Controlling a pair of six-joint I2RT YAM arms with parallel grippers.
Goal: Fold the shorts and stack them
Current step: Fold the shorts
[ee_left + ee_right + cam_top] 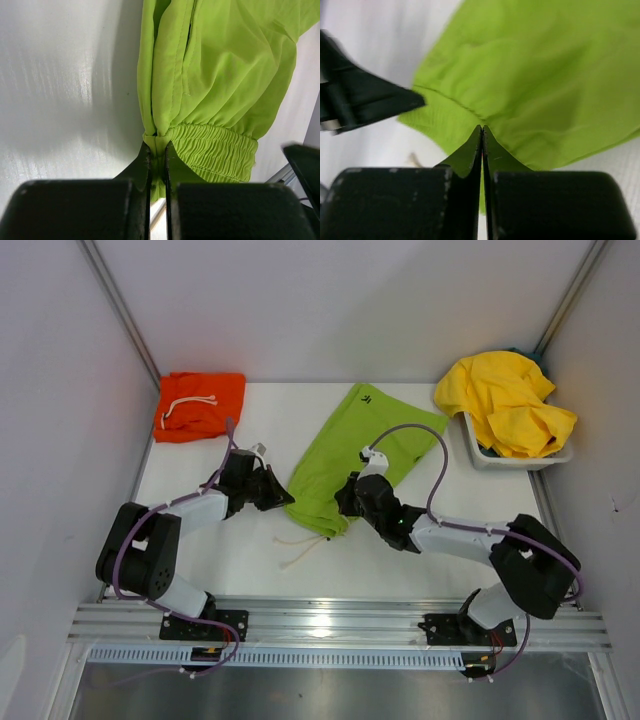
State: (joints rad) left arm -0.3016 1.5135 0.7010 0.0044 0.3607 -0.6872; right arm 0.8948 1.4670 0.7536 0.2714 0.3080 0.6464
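Bench (200,550): white, walled on three sides, arms at the near edge.

Lime green shorts (350,455): biggest item, mid-bench. They lie as a long narrow strip on a diagonal, leg end toward the far edge and elastic waistband toward the near edge.

Yellow shorts (505,400): crumpled heap spilling over a pale bin (480,455) in the far right corner, well apart from the green pair.

Orange shorts (200,405): compact folded block in the far left corner, flat on the bench.

Left tool (157,150): narrow, fingers pinched on the left end of the green waistband, with fabric bunched between them.

Right tool (481,132): fingers fully together, tips in the air above the green fabric at the waistband seam. A sliver of green shows between them, but they are shut on nothing, over the lime green shorts. The two tools sit near each other at opposite ends of the waistband.

Green pair's drawstring (300,550): pale cord trailing loose on the bench from the waistband toward the near edge.

Orange pair's white drawstring (195,403): lies on top of the fold.

Small dark logo (366,395): on the green leg end, near the far edge.
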